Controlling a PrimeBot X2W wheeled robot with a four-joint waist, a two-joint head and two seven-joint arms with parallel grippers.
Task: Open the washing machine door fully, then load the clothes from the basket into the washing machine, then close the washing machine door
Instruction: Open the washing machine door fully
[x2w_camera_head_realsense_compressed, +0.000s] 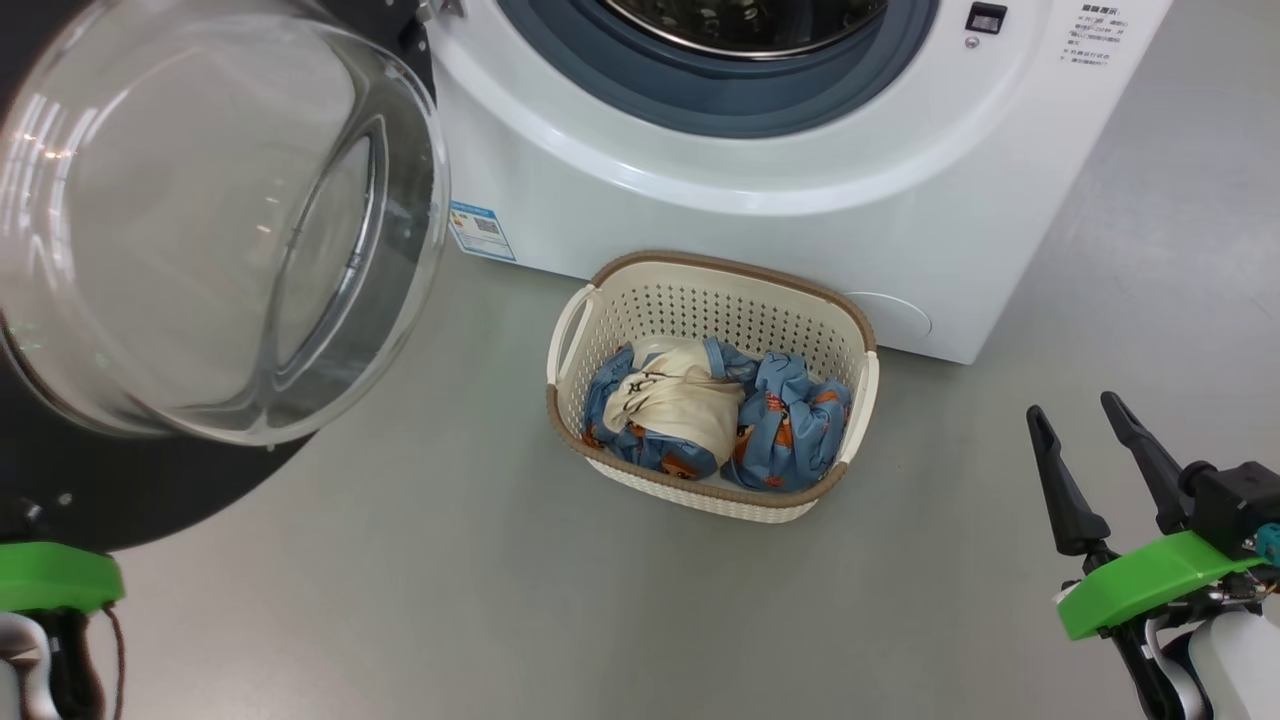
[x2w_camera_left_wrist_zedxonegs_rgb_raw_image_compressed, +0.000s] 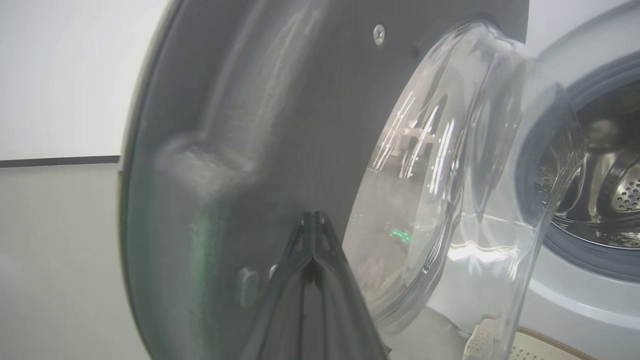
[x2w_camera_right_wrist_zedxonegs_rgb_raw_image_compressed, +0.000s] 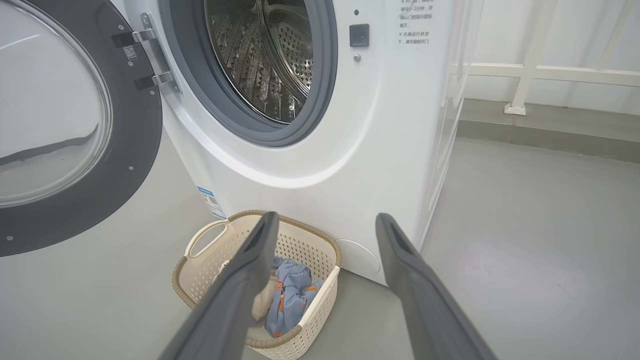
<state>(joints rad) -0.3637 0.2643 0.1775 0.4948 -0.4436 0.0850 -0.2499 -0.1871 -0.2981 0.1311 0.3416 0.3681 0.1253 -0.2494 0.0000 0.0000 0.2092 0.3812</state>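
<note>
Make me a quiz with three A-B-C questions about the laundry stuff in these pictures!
1. Where is the basket? A on the floor in front of the washing machine; B on top of it; C on a shelf.
2. What colour are most of the clothes? A black; B light blue; C green.
3. How is the washing machine door? A shut; B taken off; C open.
Answers: 1 A, it stands on the grey floor by the machine's front. 2 B, blue fabric with orange prints, plus one cream piece. 3 C, it hangs aside on its hinges, leaving the drum uncovered.
</note>
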